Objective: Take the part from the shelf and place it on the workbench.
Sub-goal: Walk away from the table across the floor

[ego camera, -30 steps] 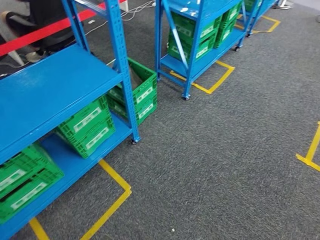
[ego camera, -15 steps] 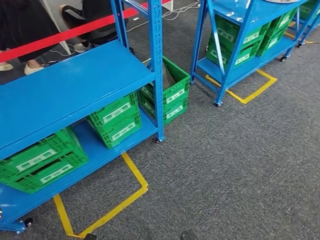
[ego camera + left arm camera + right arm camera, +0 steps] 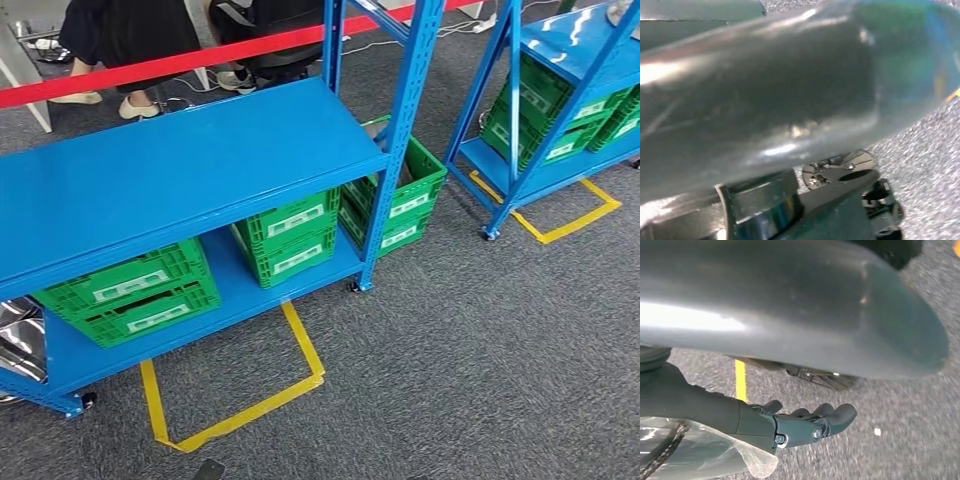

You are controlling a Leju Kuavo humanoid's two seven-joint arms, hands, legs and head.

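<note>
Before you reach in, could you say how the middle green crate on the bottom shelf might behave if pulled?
The green crate looks ribbed and rigid, so probably stiff. Its base should slide on the smooth bottom shelf, not tip.

A blue shelf (image 3: pixel 189 160) stands on grey carpet (image 3: pixel 468 350); green crates (image 3: pixel 136 295) sit on its lowest level.
</note>
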